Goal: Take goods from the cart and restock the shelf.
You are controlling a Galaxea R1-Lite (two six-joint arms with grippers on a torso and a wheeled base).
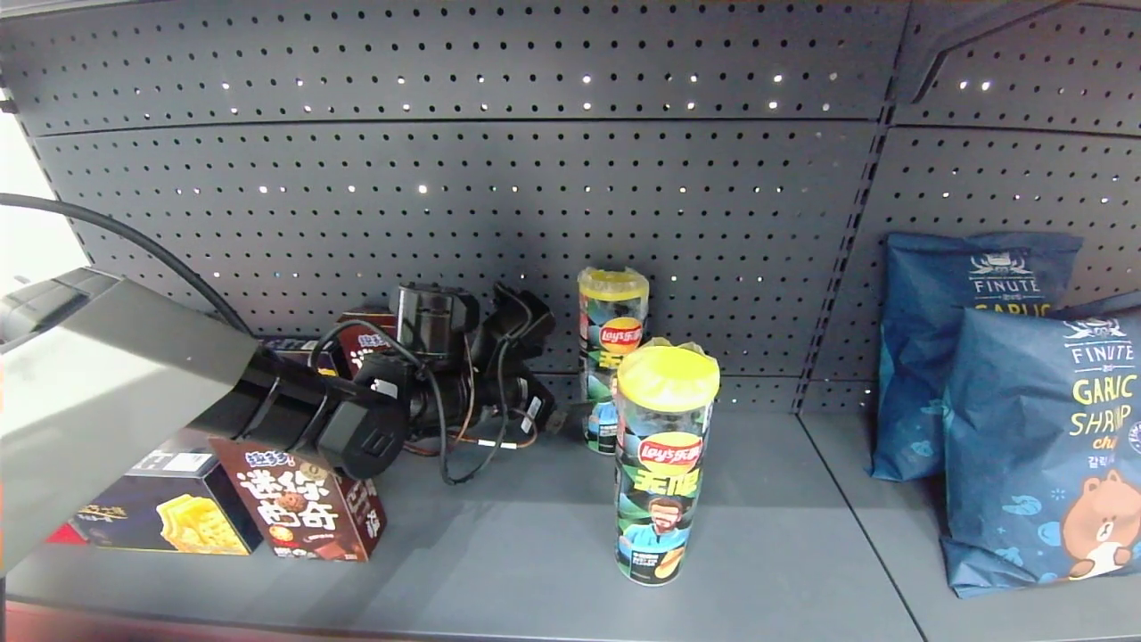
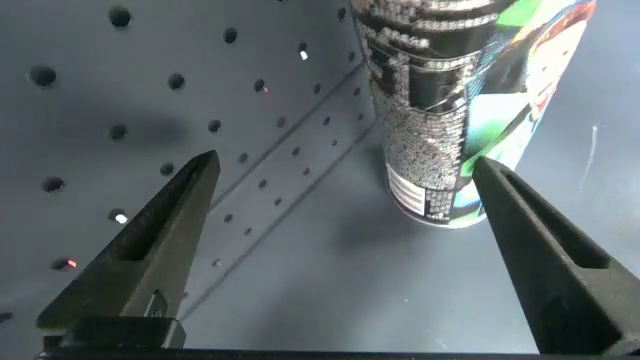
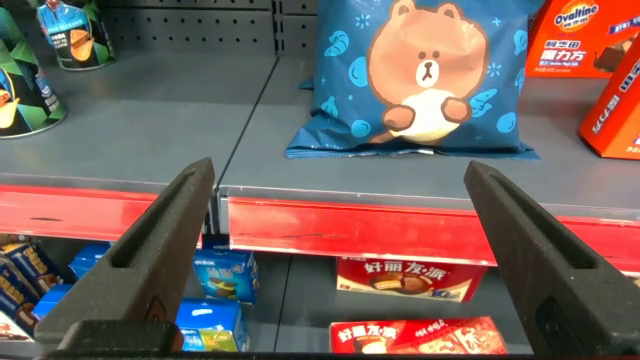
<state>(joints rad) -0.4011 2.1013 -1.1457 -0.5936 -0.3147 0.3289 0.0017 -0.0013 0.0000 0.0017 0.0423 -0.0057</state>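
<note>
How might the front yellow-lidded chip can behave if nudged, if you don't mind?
The front chip can stands tall on a narrow base, so it probably tips easily. Being round, it would likely roll once down.

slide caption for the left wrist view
Open left pincer facing a chip can by the pegboard back wall.

We see a dark perforated back panel (image 1: pixel 570 178) spanning 9 to 3 o'clock, light pricking through its holes. Toward 6 o'clock lies the grey shelf (image 1: pixel 784 553), a red rail (image 3: pixel 400 215) along its front edge.
</note>
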